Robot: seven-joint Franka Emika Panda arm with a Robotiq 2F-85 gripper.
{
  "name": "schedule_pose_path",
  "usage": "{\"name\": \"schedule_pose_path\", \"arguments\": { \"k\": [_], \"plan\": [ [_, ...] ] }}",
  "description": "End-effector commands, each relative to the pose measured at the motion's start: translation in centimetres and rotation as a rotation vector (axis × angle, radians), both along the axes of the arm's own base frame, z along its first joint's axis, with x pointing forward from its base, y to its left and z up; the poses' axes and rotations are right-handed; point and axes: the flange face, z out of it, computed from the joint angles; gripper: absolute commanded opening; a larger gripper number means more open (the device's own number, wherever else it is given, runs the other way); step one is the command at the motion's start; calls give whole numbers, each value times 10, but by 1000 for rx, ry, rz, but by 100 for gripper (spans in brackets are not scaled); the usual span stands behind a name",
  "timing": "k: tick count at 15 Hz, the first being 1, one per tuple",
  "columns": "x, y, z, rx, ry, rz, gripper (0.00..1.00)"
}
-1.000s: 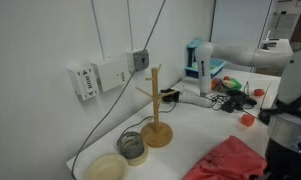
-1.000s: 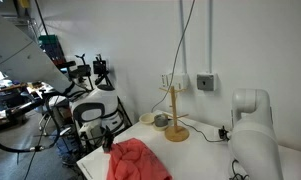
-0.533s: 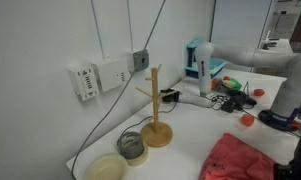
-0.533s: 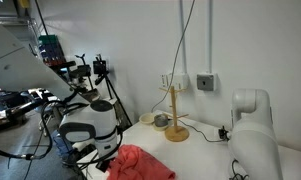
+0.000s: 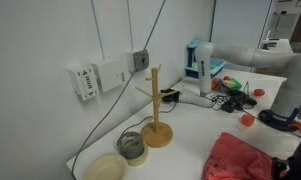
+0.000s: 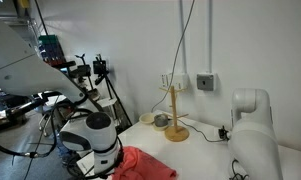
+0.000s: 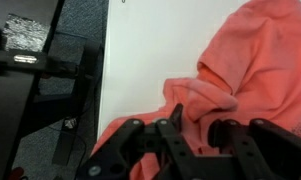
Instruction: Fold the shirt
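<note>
**1 claw, 1 shirt: cloth held at the desk edge**

1. Claw state. In the wrist view the claw (image 7: 197, 138) enters from the bottom of the picture. Its 2 dark fingers (image 7: 170, 132) stand close together, with a bunched fold of the shirt (image 7: 240, 60) between them. The claw is clamped on that fold.

2. Shirt position. The shirt is a coral-red, wrinkled heap lying on the white desk (image 7: 140, 50). In the wrist view it fills the right half of the picture and runs down into the claw. The desk edge runs top to bottom just left of the cloth, and beyond it lies dark floor (image 7: 30, 120). In both exterior views the shirt (image 5: 245, 158) (image 6: 140, 165) sits at the near part of the desk, well apart from the peg stand (image 5: 155, 108).

3. Arm position. In an exterior view the white arm (image 6: 90, 132) bends low over the desk corner, with its wrist just beside the shirt. The claw itself is hidden there.

4. Other items. The wooden peg stand is upright near the wall. A grey roll (image 5: 133, 147) lies just beside its base, and a pale round dish (image 5: 105, 167) is next to the roll. A small red object (image 5: 247, 119) lies farther back on the desk, apart from the shirt.
</note>
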Motion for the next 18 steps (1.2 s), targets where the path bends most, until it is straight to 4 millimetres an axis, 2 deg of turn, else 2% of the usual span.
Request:
{"name": "schedule_pose_path", "arguments": {
  "k": [1,6,12,16,17,18],
  "plan": [
    [-3,-11,-7,-34,-58,-11,3],
    [-9,-28,-21,-203,-109,-48,3],
    [-28,-40,-43,-397,-105,-84,3],
    [-37,-41,-47,-461,-106,-63,3],
    [-29,-57,-40,-469,-125,-50,3],
    [-28,-60,-38,-479,-132,-31,3]
  ]
}}
